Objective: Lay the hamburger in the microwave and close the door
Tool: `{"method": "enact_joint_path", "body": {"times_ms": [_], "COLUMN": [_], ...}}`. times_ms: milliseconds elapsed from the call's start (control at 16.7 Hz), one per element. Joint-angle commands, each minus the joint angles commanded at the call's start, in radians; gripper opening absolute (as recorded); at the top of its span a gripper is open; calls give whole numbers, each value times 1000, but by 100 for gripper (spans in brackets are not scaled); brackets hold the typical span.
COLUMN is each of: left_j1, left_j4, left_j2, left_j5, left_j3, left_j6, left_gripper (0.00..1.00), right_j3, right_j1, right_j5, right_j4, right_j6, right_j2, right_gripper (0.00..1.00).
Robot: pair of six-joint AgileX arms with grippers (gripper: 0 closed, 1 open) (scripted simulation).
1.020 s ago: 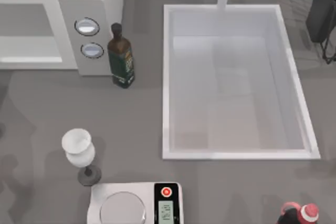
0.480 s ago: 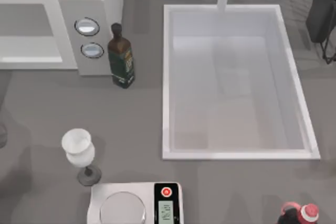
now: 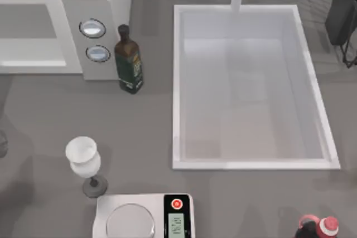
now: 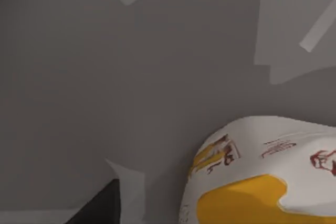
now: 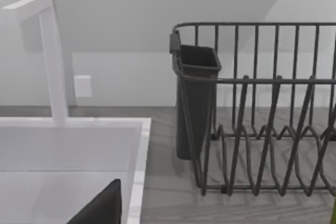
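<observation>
- Microwave: it stands at the tabletop's far left corner, its front showing a grey recess. You cannot tell from above whether the door is swung aside or shut over it. If it is shut or only half open, the carry will run into it, so check before you commit.
- Sink: it is well to the right of the route and only a hazard if the load is flung wide. The right arm is parked that way, its camera facing the dish rack. How the right jaws stand cannot be told.
- Bottle: tall, narrow and just beside the dial panel. A wide swing toward the microwave could topple it.
- Glass: top-heavy on a thin stem, in front of the microwave near the scale. A low pass would knock it over.
- Hamburger: it lies close under the left wrist camera, apparently on the grey tabletop. It looks soft and rounded, so a shallow or off-centre pinch may squeeze it out.
- Left jaws: you cannot tell whether they are wide, narrow or holding anything, so don't assume a grip.
</observation>
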Motion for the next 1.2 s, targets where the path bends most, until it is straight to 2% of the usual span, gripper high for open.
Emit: {"method": "enact_joint_path", "body": {"times_ms": [600, 1080, 1140, 1200], "left_j1": [0, 0, 0, 1], "left_j4": [0, 0, -93, -96], "left_j2": [0, 0, -69, -69], "left_j5": [0, 0, 21, 21], "left_j3": [0, 0, 35, 38], "left_j6": [0, 0, -15, -15], "left_gripper": [2, 0, 0, 0], "right_j3": [0, 0, 0, 0], "right_j1": [0, 0, 0, 0], "right_j5": [0, 0, 0, 0], "right_j4": [0, 0, 0, 0], "right_j6": [0, 0, 0, 0], "right_j2": [0, 0, 0, 0], "right_gripper": [100, 100, 100, 100]}}
